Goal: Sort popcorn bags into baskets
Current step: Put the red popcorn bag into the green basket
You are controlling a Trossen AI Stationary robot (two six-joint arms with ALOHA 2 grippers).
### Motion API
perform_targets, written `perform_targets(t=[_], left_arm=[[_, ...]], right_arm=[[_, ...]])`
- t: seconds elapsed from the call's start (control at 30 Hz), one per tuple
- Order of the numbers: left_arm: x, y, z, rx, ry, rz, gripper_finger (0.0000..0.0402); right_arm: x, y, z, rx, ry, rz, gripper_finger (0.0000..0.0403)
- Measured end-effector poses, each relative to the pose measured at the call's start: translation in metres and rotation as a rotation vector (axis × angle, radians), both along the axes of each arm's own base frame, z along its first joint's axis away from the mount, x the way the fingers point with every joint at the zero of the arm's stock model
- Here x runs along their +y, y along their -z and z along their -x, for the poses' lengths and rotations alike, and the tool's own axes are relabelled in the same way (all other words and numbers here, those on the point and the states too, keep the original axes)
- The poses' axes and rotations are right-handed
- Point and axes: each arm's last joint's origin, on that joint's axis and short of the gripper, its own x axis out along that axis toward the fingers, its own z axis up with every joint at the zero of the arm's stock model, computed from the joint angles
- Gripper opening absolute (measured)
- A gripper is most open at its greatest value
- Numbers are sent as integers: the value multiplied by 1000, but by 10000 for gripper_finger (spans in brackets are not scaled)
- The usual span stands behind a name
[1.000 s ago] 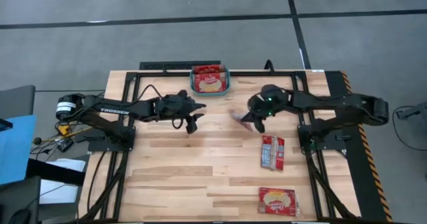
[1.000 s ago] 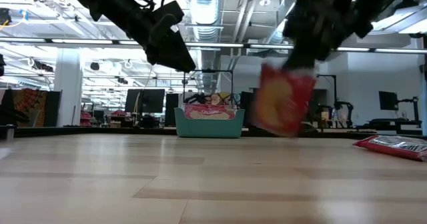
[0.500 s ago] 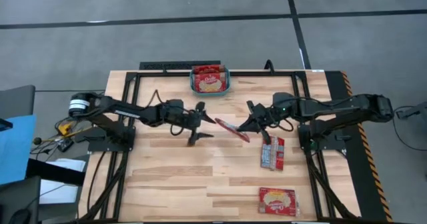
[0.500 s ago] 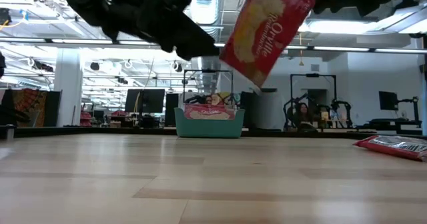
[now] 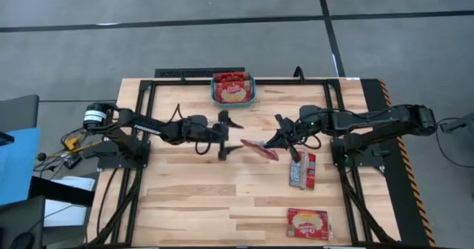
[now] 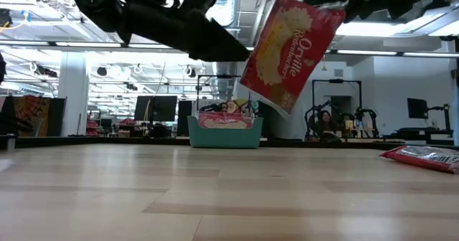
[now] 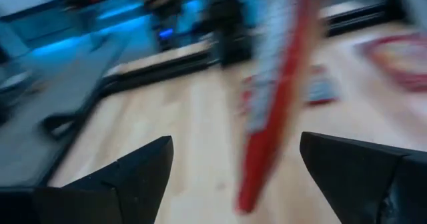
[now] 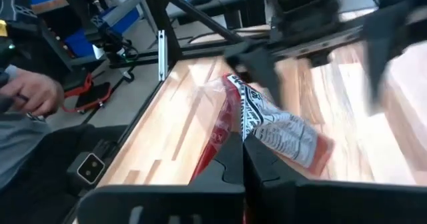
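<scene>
Holding popcorn bag [image 5: 260, 150] aloft, right gripper [image 5: 284, 140], left gripper [image 5: 229, 135] wide, apparently just beside

Looking straight down on a wooden table [image 5: 185, 197] with a black frame [image 5: 148, 86] along its edges. Sitting at the far edge, a teal basket [image 5: 232, 90] already holding red popcorn bags. Reaching toward the middle from the left, the left gripper [image 5: 231, 135], fingers spread wide. Meeting it from the right, the right gripper [image 5: 284, 139], clamping a red bag [image 5: 259, 149] held between the two arms. Lying right of centre, a second bag [image 5: 302, 169]; resting near the front edge, a third bag [image 5: 307, 224].
</scene>
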Motion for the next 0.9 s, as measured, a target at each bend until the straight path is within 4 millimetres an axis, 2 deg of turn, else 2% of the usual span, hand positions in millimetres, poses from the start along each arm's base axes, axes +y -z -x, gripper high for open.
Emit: perform_targets(t=[0.13,0.23,0.33,0.53,0.57,0.73,0.9], left_arm=[[-7,-10,-6,-22,117,40,308],[-6,-15,-9,-15,103,66,270],[-4,-21,-12,-20,94,83,207],[-6,-24,-16,46,153,97,38],[-6,-23,-16,56,160,100,21],[-6,-24,-16,49,144,111,6],[-4,-28,-17,11,70,127,1]], right_arm=[[0,-3,-1,-40,-4,23,3],[0,-3,-5,-68,-9,31,3],[0,-1,-11,-96,-49,28,3],[-1,7,-21,-97,-59,27,3],[-1,7,-22,-98,-59,27,3],[-3,5,-24,-133,-35,23,20],[-11,-5,-18,-181,93,55,63]])
